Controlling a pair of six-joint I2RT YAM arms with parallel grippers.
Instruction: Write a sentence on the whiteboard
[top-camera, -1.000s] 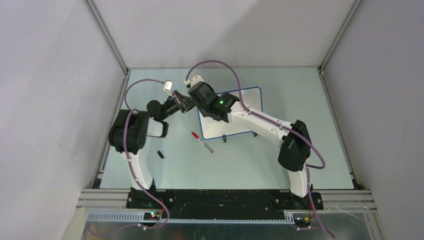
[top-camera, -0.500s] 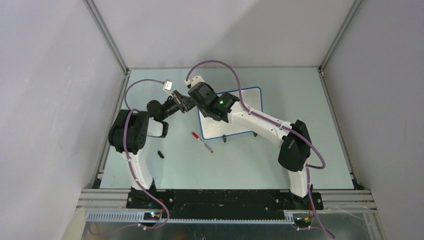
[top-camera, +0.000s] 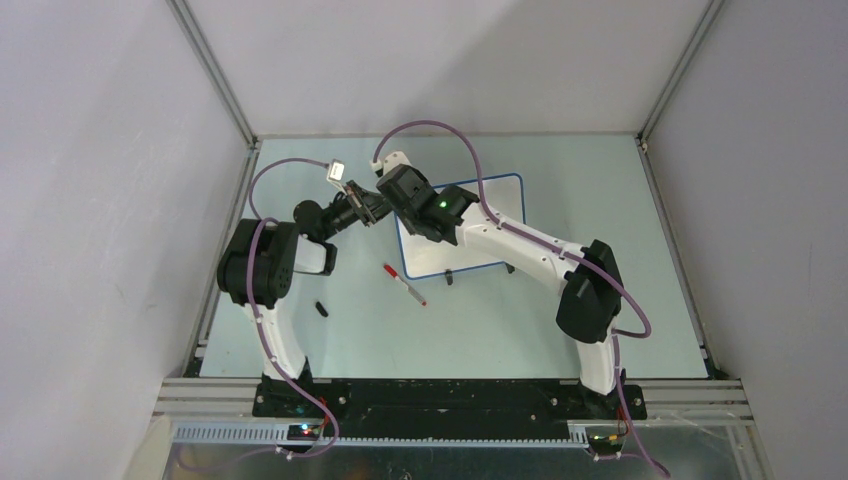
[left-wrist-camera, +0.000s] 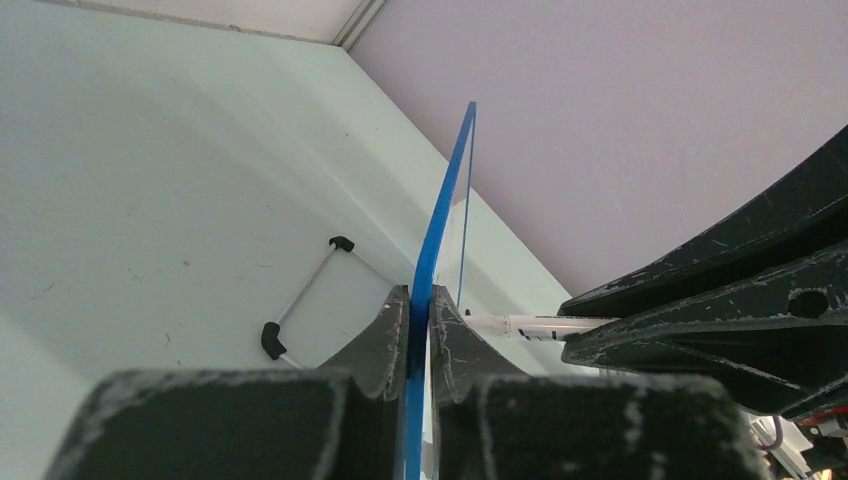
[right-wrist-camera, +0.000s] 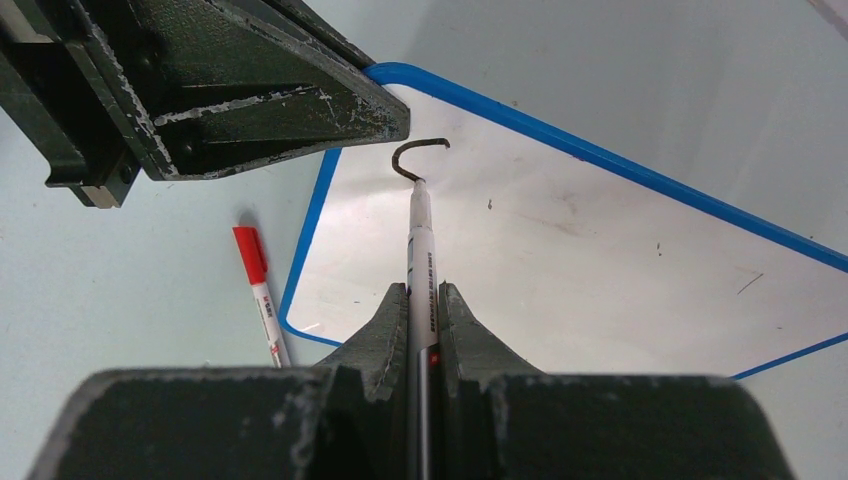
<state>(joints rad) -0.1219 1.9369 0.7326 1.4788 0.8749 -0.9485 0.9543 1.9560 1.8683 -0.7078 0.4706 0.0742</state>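
The whiteboard (top-camera: 500, 205), white with a thin blue rim, stands tilted at mid-table. My left gripper (top-camera: 372, 208) is shut on its left edge; the left wrist view shows both fingers pinching the blue rim (left-wrist-camera: 440, 220) at the gripper (left-wrist-camera: 420, 300). My right gripper (right-wrist-camera: 422, 292) is shut on a white marker (right-wrist-camera: 420, 240), whose tip touches the board (right-wrist-camera: 600, 260) near its top left corner. Of the sentence, only one black hook-shaped stroke (right-wrist-camera: 415, 155) shows. In the top view the right gripper (top-camera: 405, 205) is over the board's upper left part.
A red-capped marker (top-camera: 404, 283) lies on the table left of the board and also shows in the right wrist view (right-wrist-camera: 260, 290). A small black cap (top-camera: 321, 308) lies near the left arm. The board's wire foot (left-wrist-camera: 300, 295) rests on the table.
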